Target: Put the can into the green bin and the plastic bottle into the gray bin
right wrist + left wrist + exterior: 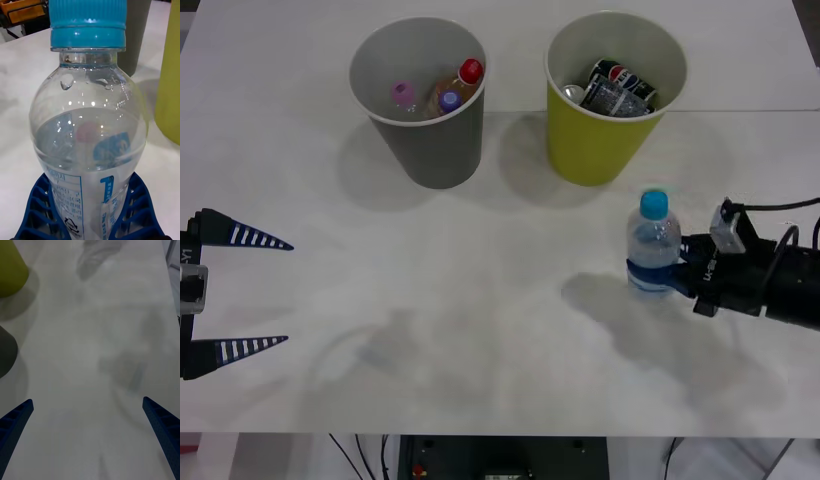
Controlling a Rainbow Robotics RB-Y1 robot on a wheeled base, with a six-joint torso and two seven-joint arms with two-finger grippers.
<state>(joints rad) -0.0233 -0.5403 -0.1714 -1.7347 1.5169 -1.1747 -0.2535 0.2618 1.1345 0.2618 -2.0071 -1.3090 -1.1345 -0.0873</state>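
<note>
The plastic bottle (652, 240), clear with a light-blue cap, is held upright in the air over the right of the white table, and my right gripper (658, 278) is shut on its lower body. In the right wrist view the blue fingers (37, 210) press against both sides of the plastic bottle (88, 123). The green bin (612, 95) stands behind it with dark cans (620, 85) inside. To its left, the gray bin (423, 100) holds bottles with red, pink and purple caps. My left gripper (240, 290) hangs open at the table's left edge, nothing between its fingers (15, 420).
The white table (480, 300) stretches bare between the two arms. The green bin (11, 266) and gray bin (5, 352) show at the edge of the left wrist view. A cable (780, 205) runs from the right wrist.
</note>
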